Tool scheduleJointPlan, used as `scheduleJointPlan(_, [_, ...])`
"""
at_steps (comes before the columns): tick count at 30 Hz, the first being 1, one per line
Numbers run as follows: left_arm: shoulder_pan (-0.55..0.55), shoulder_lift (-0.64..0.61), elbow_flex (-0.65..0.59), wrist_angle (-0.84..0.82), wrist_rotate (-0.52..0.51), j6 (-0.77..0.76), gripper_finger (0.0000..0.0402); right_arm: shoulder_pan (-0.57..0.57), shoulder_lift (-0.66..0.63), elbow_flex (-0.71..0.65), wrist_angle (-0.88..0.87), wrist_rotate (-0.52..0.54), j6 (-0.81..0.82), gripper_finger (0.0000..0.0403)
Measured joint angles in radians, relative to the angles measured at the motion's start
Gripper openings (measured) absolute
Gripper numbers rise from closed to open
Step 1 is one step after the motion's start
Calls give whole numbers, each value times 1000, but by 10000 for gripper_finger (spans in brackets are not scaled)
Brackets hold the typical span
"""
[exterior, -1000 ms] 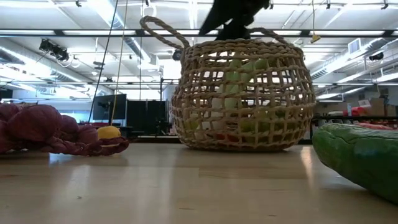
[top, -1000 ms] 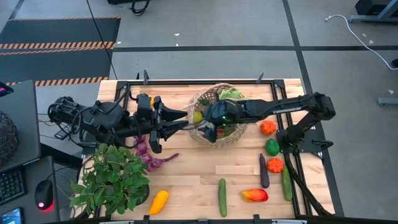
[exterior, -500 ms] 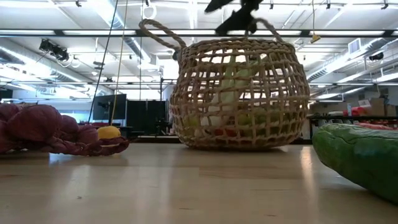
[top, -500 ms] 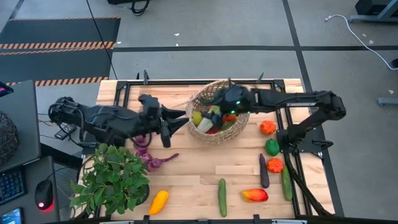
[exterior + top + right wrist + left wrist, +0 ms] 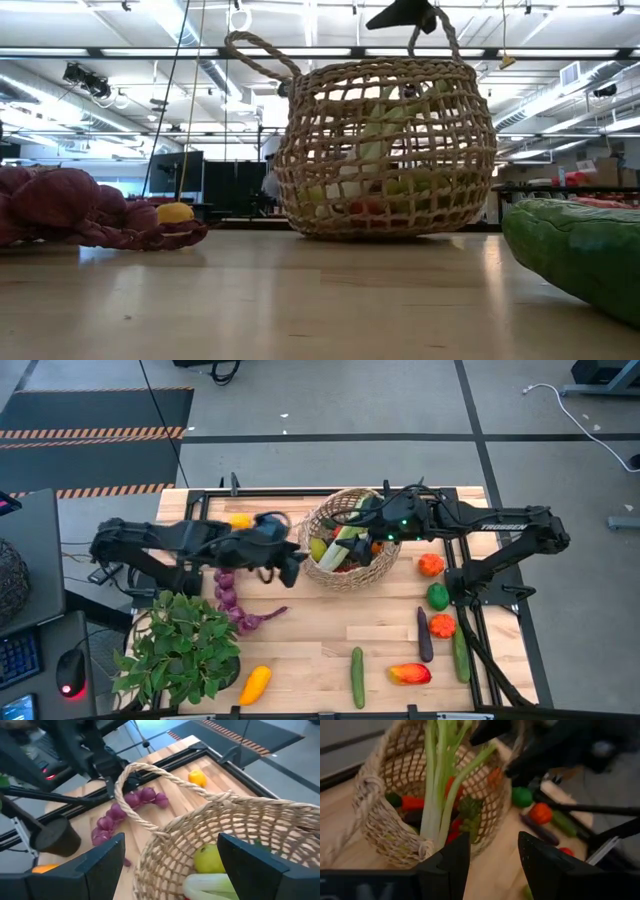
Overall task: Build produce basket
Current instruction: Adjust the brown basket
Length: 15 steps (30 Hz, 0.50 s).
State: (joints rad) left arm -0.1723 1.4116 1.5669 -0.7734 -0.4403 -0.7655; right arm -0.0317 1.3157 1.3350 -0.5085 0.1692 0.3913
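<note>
The tan straw basket (image 5: 350,552) stands on its base at the table's far middle, also seen in the low view (image 5: 385,150). Inside it a pale green leek (image 5: 440,785) leans against the wall among a green apple (image 5: 210,860) and red and green pieces. My right gripper (image 5: 170,870) is open and hovers over the basket's middle, touching nothing. My left gripper (image 5: 492,870) is partly open, just left of the basket (image 5: 290,565), pointing at it. More produce lies on the table: purple string (image 5: 230,598), yellow squash (image 5: 255,683), cucumber (image 5: 357,676).
A leafy potted plant (image 5: 180,645) fills the near left corner. Right of the basket lie orange pieces (image 5: 431,565), a green one (image 5: 437,596), a purple eggplant (image 5: 424,634), a second cucumber (image 5: 460,656) and a red-yellow pepper (image 5: 408,674). A small yellow fruit (image 5: 240,520) sits far left.
My right gripper has risen out of the basket and drawn back toward the table's far right, leaving the leek leaning inside. My left gripper came down beside the basket's left rim. The basket has shifted slightly and stands level.
</note>
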Motion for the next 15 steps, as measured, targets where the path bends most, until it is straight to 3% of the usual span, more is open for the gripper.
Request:
scheduleJointPlan(7, [76, 123, 0, 44, 52, 108, 172, 29, -23, 0, -53, -57, 16, 320])
scheduleJointPlan(15, [158, 307, 0, 125, 169, 221, 172, 77, -84, 0, -145, -33, 12, 320])
